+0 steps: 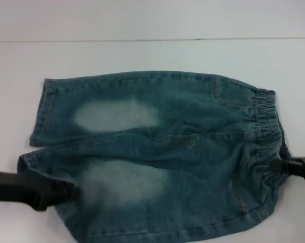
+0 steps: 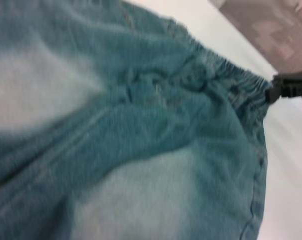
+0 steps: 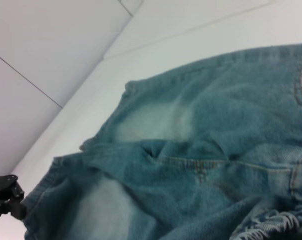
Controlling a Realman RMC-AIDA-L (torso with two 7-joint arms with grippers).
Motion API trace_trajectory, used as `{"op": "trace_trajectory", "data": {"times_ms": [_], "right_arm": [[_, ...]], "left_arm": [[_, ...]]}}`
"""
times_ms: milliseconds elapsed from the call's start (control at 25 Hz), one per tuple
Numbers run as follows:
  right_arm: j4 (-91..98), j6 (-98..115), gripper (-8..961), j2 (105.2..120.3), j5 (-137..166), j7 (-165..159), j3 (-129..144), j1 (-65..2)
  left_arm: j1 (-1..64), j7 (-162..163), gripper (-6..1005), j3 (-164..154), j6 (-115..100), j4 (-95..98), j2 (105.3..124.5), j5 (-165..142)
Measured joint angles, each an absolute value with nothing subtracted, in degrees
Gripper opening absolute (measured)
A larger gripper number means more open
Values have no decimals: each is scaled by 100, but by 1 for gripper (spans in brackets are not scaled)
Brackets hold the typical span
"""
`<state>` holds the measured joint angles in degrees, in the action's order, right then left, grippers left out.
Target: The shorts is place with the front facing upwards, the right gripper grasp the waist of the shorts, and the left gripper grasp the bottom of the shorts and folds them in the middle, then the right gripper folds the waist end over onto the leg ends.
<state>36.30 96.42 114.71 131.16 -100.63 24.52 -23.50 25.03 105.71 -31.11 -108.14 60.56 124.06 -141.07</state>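
The denim shorts lie front up on the white table, with the near leg held up off it by both grippers. The ruffled waist points right and the leg ends point left. My right gripper is at the near end of the waist and is shut on the elastic band. The left wrist view shows that right gripper pinching the gathered waist. My left gripper reaches in from the lower left and lies over the near leg, shut on its hem. In the right wrist view the left gripper is at that hem's edge.
The white table stretches behind the shorts to a seam at the back. Its edge, with brown floor beyond it, shows past the waist in the left wrist view.
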Motion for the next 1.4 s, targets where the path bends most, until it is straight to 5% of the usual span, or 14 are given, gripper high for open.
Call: {"op": "trace_trajectory", "data": {"times_ms": [560, 1400], "right_arm": [[3588, 9199, 45, 11374, 11980, -10863, 2362, -2499], [2700, 6705, 46, 11503, 9664, -11228, 2371, -2923]], "left_arm": [[2417, 10468, 52, -2836, -9481, 6113, 12387, -12835], [2886, 9877, 51, -2874, -6289, 4821, 12374, -11072]]}}
